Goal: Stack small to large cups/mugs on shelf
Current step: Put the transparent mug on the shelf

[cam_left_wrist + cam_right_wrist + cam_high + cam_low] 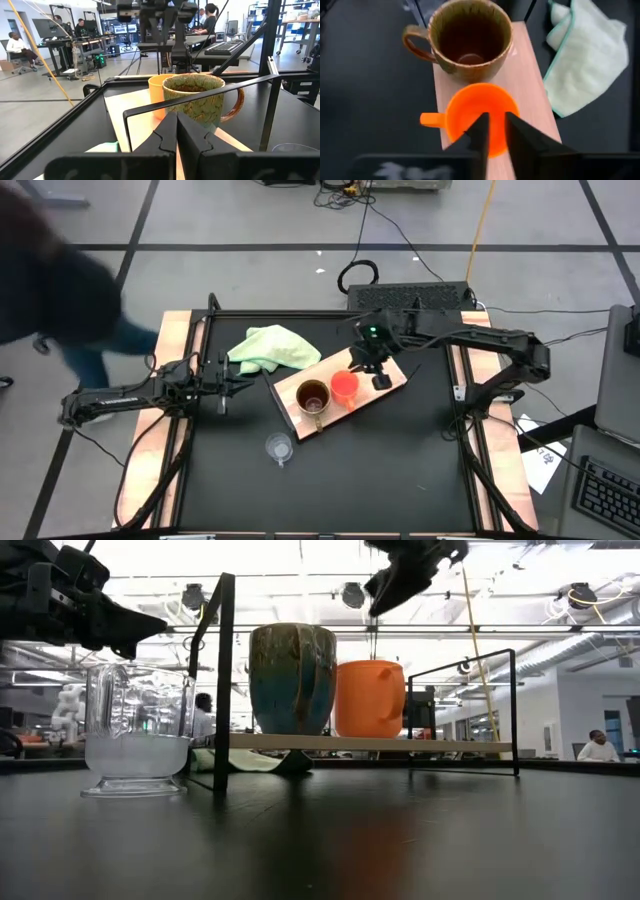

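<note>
The light-wood shelf point(393, 381) lies on the black table. On it stand the tan-brown mug point(312, 395), its handle toward the table's near edge, and the orange cup point(345, 387) beside it. The clear glass cup point(279, 447) stands on the table, nearer than the shelf. My right gripper point(497, 136) hovers well above the orange cup point(475, 112), fingers pointing down and a little apart; the low view shows it point(412, 568) clear of the cup point(370, 698). My left gripper point(176, 136) is shut and empty, left of the shelf, facing the mug point(197, 97).
A pale green cloth point(272, 347) lies at the shelf's far left corner. Black frame rails point(222, 680) run around the table. A person point(50, 280) moves beyond the table's far left corner. Bare table lies near and right of the glass.
</note>
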`<action>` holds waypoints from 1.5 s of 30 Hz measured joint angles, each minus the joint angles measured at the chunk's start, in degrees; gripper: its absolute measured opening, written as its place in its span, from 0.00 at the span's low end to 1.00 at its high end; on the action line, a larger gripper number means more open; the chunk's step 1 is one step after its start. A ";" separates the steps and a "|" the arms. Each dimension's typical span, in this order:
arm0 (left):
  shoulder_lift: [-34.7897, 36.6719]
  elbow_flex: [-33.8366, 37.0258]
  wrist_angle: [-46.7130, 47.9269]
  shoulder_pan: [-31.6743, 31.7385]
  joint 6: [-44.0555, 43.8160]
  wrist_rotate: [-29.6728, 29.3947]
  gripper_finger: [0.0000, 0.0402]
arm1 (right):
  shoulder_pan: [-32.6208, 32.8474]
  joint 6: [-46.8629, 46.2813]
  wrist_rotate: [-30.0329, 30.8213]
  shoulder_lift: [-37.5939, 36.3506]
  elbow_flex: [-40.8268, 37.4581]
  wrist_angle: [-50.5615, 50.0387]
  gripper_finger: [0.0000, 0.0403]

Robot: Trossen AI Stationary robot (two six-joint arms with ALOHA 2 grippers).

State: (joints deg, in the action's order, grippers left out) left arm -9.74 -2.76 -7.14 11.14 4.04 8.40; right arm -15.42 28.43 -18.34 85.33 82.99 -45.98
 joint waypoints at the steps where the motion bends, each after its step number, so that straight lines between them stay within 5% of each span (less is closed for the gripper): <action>1: 0.00 0.00 0.00 0.00 0.04 0.00 0.03 | 0.26 -0.67 0.01 -1.20 -0.93 0.80 0.05; 20: 0.02 0.00 -3.69 0.00 0.00 0.57 0.03 | 11.68 -16.37 4.76 -29.82 -33.88 25.38 0.00; 40: 0.02 0.00 -3.48 0.00 -0.93 0.75 0.03 | 18.92 -31.05 4.93 -44.77 -62.99 59.97 0.00; 45: 0.02 0.00 -3.56 -0.15 -4.80 9.63 0.03 | 18.93 -33.42 4.99 -45.96 -67.76 68.67 0.00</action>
State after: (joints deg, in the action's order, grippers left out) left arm -9.72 -2.76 -10.70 10.99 -0.77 18.04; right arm 3.51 -4.99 -13.34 39.36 15.23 22.69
